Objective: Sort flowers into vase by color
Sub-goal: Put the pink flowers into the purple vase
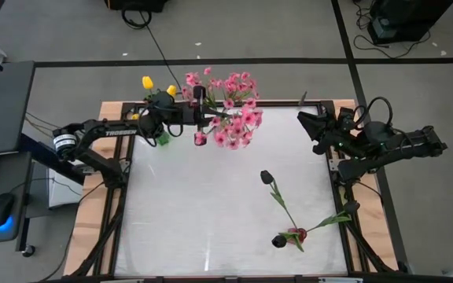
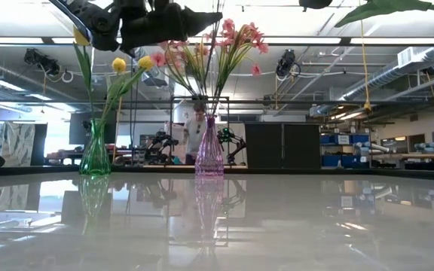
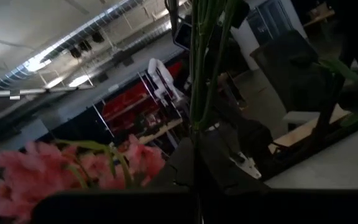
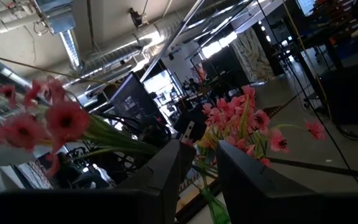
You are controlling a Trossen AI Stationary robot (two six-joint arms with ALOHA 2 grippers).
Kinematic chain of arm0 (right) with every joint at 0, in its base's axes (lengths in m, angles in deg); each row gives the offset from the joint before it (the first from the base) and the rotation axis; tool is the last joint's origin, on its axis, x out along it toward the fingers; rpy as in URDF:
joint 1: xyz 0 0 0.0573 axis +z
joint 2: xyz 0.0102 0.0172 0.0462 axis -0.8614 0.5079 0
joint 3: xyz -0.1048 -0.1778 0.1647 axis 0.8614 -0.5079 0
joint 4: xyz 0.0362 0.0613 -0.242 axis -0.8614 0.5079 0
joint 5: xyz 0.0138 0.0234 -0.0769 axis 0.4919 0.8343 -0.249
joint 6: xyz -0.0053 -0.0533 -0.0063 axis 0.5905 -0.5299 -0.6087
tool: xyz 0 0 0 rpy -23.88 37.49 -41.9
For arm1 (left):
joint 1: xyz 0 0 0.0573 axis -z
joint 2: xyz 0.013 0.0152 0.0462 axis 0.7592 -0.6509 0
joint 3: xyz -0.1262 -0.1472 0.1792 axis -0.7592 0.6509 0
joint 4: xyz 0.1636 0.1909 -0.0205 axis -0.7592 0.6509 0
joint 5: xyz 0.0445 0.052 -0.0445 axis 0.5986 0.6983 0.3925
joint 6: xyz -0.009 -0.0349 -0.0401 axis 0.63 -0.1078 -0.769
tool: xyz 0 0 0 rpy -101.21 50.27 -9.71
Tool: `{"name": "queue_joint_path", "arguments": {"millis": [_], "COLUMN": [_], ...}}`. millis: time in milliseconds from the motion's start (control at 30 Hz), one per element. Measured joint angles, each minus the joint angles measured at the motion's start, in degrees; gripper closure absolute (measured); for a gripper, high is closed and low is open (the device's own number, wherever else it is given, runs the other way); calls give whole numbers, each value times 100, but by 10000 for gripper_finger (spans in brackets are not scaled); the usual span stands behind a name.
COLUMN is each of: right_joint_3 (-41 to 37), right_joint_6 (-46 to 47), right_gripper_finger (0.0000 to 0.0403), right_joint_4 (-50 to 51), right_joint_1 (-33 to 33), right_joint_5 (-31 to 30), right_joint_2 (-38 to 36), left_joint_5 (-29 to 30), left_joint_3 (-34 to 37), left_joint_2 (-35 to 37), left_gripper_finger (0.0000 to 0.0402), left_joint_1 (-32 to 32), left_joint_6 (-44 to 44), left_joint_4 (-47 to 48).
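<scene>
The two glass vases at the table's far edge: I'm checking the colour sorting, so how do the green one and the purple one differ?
The green glass vase holds yellow tulips; the purple glass vase holds sprays of pink blossoms. In the low view the green vase is rounder at the base and stands left of the taller, more slender purple one. Both stand upright, narrow-necked, with green stems rising from them.

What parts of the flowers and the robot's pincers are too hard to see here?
- Left pincer: in the high view, pink flowers crowd its tip, so what it touches is unclear.
- Right pincer: in the right wrist view, whether it grips a pink stem is unclear.
- Dark tulips on the table: only partly visible in the low view.
- Green vase: mostly hidden under the left arm in the high view.
</scene>
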Motion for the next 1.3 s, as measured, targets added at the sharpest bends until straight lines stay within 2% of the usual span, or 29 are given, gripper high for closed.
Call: {"name": "queue_joint_path", "arguments": {"millis": [633,867,1167,1300], "right_joint_3": [0,0,0,-2], "right_joint_6": [-1,-2,-1,0], "right_gripper_finger": [289,289,289,289], "right_joint_4": [0,0,0,2], "right_joint_1": [2,2,0,2], "right_joint_5": [0,0,0,0], "right_joint_2": [0,0,0,0], "left_joint_5": [7,298,636,838], "left_joint_3": [2,345,343,341], "left_joint_2": [-21,-199,-201,-442], "left_gripper_finger": [397,397,397,397], "left_joint_1": [-7,40,147,192], "left_joint_6": [-112,-106,34,-37], "left_joint_4": [464,-160,-187,-569]}}
